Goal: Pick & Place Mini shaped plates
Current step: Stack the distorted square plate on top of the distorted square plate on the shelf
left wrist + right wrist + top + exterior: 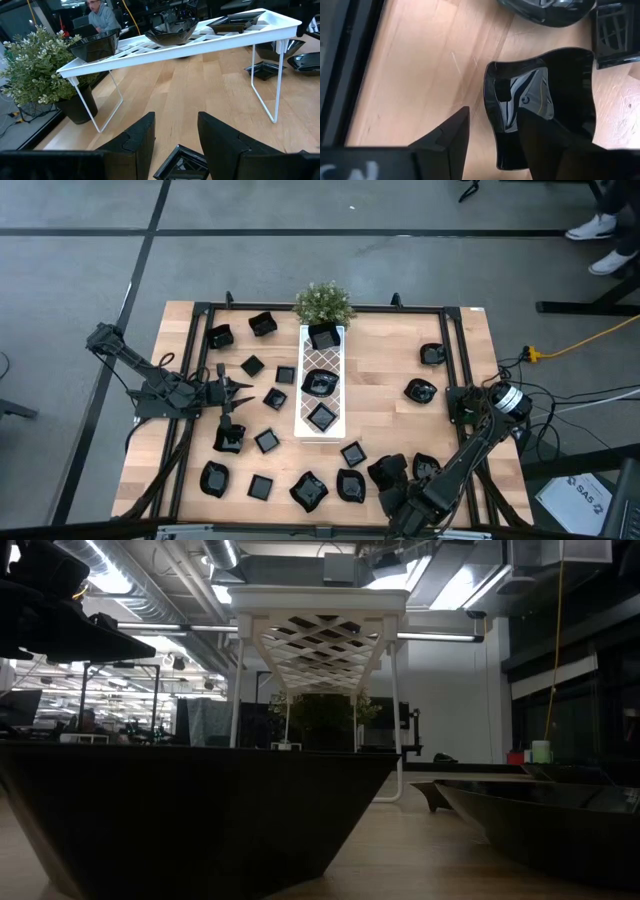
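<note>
A small glossy black square plate [182,162] lies on the wooden desk [210,90] just under my left gripper [176,131], jaws open. My right gripper [492,131], jaws open, straddles the rim of a glossy black wavy-rimmed plate [560,95] near the desk's front edge. Three more black plates sit on the long white lattice tray [305,340].

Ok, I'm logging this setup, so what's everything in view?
plates on table: about sixteen, black, scattered around the tray
plates on tray: three, black, in a row
tray: one, white, table centre
potted plant: one, green, at the tray's end
person: one, grey top, beyond the table
left gripper: one, dark, open, left of tray
right gripper: one, dark, open, straddling a plate's rim
</note>
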`<action>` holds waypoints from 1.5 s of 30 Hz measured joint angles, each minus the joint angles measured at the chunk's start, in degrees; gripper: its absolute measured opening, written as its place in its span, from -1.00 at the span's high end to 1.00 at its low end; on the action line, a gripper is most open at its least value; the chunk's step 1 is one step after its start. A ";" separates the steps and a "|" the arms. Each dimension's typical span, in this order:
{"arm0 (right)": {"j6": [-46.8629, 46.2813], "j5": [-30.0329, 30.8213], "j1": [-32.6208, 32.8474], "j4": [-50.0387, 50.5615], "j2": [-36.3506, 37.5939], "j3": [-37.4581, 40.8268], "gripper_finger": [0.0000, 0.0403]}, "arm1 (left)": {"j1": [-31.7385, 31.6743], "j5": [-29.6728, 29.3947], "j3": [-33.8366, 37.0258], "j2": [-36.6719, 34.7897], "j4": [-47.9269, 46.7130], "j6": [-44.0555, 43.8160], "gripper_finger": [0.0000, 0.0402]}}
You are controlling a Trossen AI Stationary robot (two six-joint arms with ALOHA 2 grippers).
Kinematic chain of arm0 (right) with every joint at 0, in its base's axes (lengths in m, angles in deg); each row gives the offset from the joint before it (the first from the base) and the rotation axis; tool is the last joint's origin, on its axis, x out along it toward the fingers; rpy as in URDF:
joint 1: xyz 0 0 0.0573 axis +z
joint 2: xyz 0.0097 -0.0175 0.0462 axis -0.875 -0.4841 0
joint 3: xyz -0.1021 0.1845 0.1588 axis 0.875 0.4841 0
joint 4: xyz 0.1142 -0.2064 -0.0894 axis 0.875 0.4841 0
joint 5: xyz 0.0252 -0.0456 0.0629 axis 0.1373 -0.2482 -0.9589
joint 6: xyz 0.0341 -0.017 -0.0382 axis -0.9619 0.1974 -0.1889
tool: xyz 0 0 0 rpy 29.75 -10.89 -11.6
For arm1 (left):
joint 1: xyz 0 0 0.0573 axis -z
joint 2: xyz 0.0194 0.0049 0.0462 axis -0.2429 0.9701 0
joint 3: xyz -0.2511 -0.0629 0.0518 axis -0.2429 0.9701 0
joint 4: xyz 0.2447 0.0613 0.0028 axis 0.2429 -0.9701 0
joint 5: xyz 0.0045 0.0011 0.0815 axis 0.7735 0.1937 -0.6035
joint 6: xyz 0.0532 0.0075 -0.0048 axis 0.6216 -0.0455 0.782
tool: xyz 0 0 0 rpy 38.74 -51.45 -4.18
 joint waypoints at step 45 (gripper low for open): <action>-11.92 9.52 -2.25 6.26 8.66 4.66 0.98 | -0.02 0.00 0.02 0.00 0.00 0.00 0.29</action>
